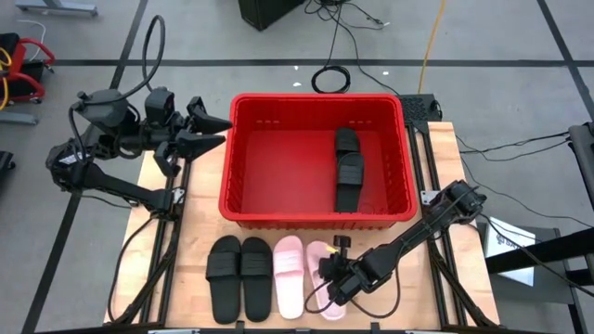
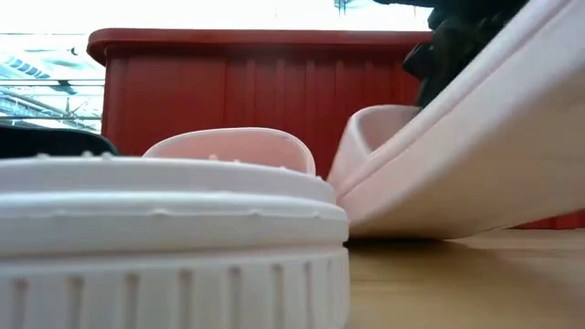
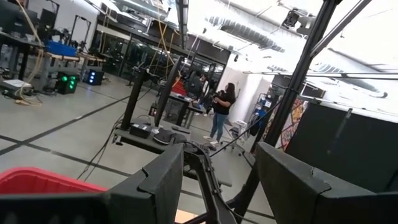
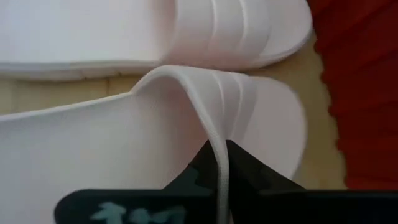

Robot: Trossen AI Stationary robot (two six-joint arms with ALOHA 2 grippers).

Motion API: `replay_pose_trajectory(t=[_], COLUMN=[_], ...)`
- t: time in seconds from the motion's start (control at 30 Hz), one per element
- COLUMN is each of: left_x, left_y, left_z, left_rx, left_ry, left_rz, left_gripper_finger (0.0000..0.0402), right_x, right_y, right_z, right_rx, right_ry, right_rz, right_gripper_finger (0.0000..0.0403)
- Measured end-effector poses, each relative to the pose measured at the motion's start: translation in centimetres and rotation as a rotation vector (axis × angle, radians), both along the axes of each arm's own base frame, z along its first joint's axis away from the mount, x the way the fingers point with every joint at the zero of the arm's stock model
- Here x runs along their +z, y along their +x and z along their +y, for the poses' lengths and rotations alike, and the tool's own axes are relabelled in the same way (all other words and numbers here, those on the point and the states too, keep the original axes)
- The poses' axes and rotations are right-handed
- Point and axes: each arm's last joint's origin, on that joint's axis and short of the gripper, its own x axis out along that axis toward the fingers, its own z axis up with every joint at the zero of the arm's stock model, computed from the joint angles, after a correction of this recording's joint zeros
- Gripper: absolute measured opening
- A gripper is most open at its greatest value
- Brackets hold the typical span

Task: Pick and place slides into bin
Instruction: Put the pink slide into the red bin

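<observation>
Two black slides (image 1: 349, 167) already sit in the bin (image 1: 318, 215); four are left on the counter (image 1: 200, 199) in a row: two black (image 1: 239, 276), two pink. My right gripper (image 1: 331, 276) is clamped on the strap edge of the outer pink slide (image 1: 322, 258); in the right wrist view the thin strap wall (image 4: 219, 155) is pinched between the fingers. The low view shows that slide tilted, its far end up off the counter. The other pink slide (image 1: 289, 276) lies flat just beside the gripper, on the side toward the black pair. The bin wall is just ahead of the gripper.

The left gripper (image 1: 212, 131) is parked beside the bin's far-left corner, fingers apart, holding nothing.

Handling, my guess: foam, light, flexible sole. The strap is soft and bends under the pinch, so the slide will likely hang and swing from this hold. The thin edge could slip out if I move fast. The strap is the sensible grab point; the sole is too wide. I need to clear the bin rim with the dangling heel.
</observation>
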Motion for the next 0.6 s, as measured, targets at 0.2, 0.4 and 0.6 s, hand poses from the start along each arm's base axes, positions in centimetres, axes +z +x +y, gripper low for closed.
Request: replay_pose_trajectory(t=[0.2,0.4,0.6], left_x=[0.0,0.0,0.0], left_y=[0.0,0.0,0.0], left_z=[-0.1,-0.1,0.0], left_rx=[-0.023,-0.024,-0.023], left_ry=[-0.023,-0.027,-0.026], left_rz=[0.002,0.002,0.002], left_gripper_finger=[0.0202,0.0202,0.0202], right_x=[3.2,7.5,12.0], right_y=[-1.0,-1.8,-2.5], right_z=[-0.6,-1.8,-3.0], right_rx=[0.078,0.155,0.246], right_ry=[0.014,0.119,0.255], right_rz=[-0.019,-0.108,-0.272], right_gripper_finger=[0.0003,0.0003,0.0003])
